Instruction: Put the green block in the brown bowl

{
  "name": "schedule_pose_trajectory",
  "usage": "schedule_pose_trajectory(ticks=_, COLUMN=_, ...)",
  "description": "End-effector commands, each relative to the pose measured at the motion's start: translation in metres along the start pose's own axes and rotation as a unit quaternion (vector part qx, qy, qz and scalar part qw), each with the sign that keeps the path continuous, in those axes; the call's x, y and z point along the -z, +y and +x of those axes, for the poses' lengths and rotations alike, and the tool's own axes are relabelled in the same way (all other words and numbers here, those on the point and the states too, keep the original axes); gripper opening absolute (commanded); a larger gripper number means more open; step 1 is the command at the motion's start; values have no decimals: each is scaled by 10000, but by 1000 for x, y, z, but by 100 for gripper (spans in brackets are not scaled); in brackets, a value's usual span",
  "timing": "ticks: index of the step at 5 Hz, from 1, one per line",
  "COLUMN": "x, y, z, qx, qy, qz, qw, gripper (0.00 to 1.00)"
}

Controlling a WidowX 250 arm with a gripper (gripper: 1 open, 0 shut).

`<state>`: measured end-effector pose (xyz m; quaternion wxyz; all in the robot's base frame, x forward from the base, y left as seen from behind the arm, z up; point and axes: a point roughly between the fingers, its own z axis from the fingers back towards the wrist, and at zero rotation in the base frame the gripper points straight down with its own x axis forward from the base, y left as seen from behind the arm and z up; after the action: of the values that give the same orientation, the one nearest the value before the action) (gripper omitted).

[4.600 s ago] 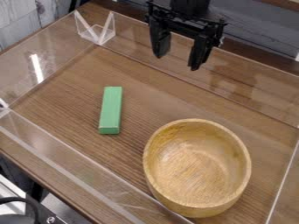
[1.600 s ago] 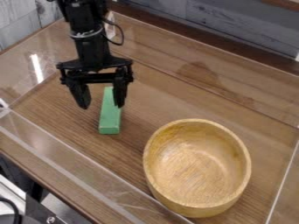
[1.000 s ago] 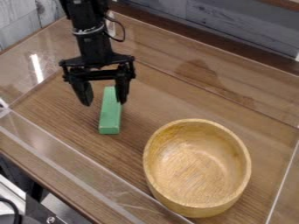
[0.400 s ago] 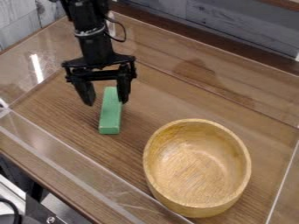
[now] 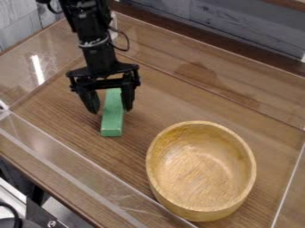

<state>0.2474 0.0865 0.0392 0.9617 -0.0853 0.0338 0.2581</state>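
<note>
From where I stood, the black arm (image 5: 88,27) came down out of the upper left corner, nearly straight, with its wrist turned so the gripper (image 5: 106,101) pointed almost straight down at the desk (image 5: 226,98). The jaws were spread wide, one dark finger (image 5: 89,100) on the left and the other on the right, and nothing was clamped between them. They straddled the far end of the green block (image 5: 113,118), one finger on each long side of it, with the tips close to the wood. Whether the tips touched the block or the desk I could not tell.

The green block lay flat on the wood-grain desk, its length running roughly toward me and away, the near end free and in plain sight, the far end partly hidden behind the gripper. The brown bowl (image 5: 201,169) sat upright to the right and nearer to me, apart from the block, with its hollow showing only pale grain. A clear plastic wall (image 5: 60,156) ran around the work area, catching glare along its edges.
</note>
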Motion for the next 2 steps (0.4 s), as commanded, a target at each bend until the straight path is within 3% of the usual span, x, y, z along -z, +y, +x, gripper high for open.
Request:
schedule_pose_trajectory(ticks=1, x=-2, y=1, z=7, qx=-58, qy=-196, qz=-65, qw=9998, gripper=100)
schedule_pose_trajectory(ticks=2, x=2, y=1, z=7, qx=-90, qy=-187, qz=-91, qw=9997, gripper=0)
